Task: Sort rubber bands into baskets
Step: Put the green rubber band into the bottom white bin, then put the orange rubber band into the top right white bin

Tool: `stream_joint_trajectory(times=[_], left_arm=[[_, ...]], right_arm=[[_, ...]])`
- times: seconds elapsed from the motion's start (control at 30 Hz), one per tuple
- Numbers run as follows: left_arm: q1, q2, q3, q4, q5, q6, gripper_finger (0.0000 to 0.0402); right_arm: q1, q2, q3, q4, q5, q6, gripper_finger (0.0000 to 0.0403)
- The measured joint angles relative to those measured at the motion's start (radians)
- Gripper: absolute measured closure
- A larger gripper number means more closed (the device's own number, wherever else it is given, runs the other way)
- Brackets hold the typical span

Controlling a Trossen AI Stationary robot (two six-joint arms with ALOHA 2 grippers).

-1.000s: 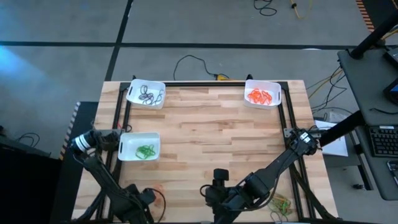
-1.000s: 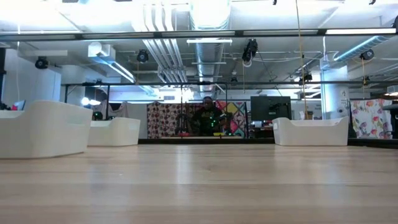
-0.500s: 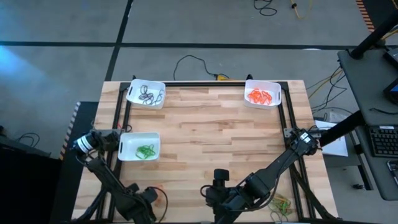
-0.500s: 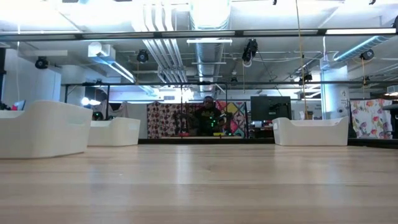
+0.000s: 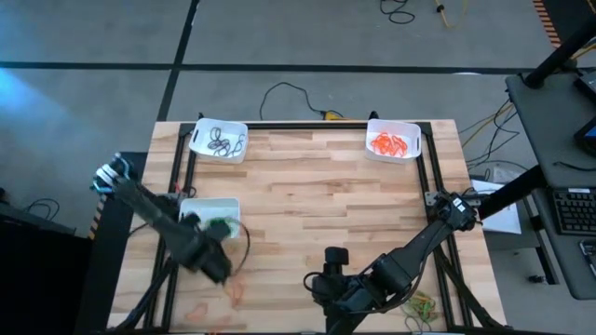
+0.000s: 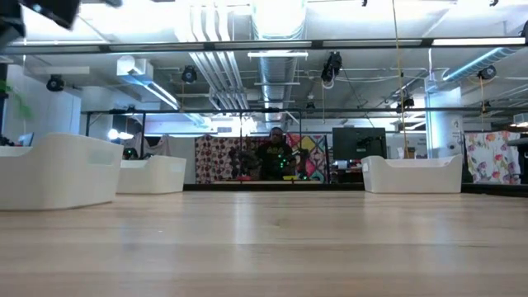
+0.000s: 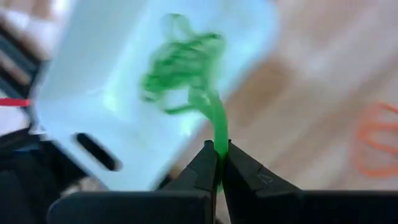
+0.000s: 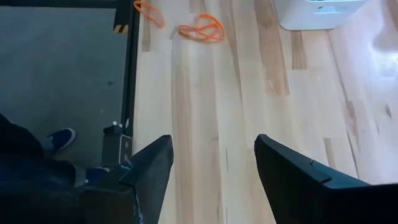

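Note:
Three white baskets stand on the wooden table: one with dark rubber bands (image 5: 220, 141) at the far left, one with orange bands (image 5: 393, 142) at the far right, and one with green bands (image 5: 216, 221) at the left. My left gripper (image 5: 212, 244) hangs over the near edge of the green basket (image 7: 112, 93), shut on a green rubber band (image 7: 214, 124). At the table's near edge my right gripper (image 8: 211, 168) stands open, nothing between its fingers. It faces loose orange bands (image 8: 200, 29) that lie flat on the wood. My left gripper pinches a green rubber band (image 7: 218, 149) between its two fingertips, coming from above and pointing steeply down. The band runs on beyond the fingertips toward the green pile in the basket. Whether its far end touches that pile I cannot tell.
Loose orange bands (image 5: 234, 294) lie on the near left of the table, and a small heap of mixed bands (image 5: 424, 303) lies at the near right corner. A black frame rail (image 5: 173, 177) runs along the table's left edge. The middle of the table is bare wood.
My left gripper has risen from the table's near left corner and swung toward the far edge, up to the basket with the green bands. The orange bands it stood over now show on the wood. My right arm has kept nearly still.

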Motion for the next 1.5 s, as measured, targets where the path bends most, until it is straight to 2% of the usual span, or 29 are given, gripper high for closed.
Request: stream_joint_trajectory(times=[0.23,0.47,0.67,0.97,1.07,1.17,1.33,1.5], left_arm=[[0.253,-0.223,-0.276,0.075,-0.017,0.073,0.0401],[0.403,-0.27,-0.474,0.272,0.017,0.13,0.0401],[0.446,-0.221,-0.434,0.265,-0.055,0.169,0.0368],[0.454,-0.221,-0.398,0.21,-0.058,0.208,0.0258],[0.419,-0.235,-0.331,0.164,-0.058,0.208,0.0221],[0.317,-0.245,-0.224,0.177,-0.066,0.18,0.0192],[0.04,-0.197,-0.066,0.277,-0.145,0.063,0.0172],[-0.229,-0.048,0.013,0.398,-0.163,0.028,0.0171]], right_arm=[[0.0,0.0,0.002,-0.003,0.0,0.023,0.0184],[0.0,0.0,0.001,-0.004,0.0,0.024,0.0184],[-0.011,0.0,0.001,-0.007,0.0,0.018,0.0184],[-0.013,0.0,0.0,-0.014,0.0,0.016,0.0184],[-0.013,0.0,0.0,-0.014,0.0,0.016,0.0184],[-0.013,0.0,0.0,-0.015,0.0,0.017,0.0184],[-0.013,0.003,-0.001,-0.014,0.001,0.035,0.0184],[-0.016,0.006,-0.019,-0.002,0.0,0.033,0.0184]])
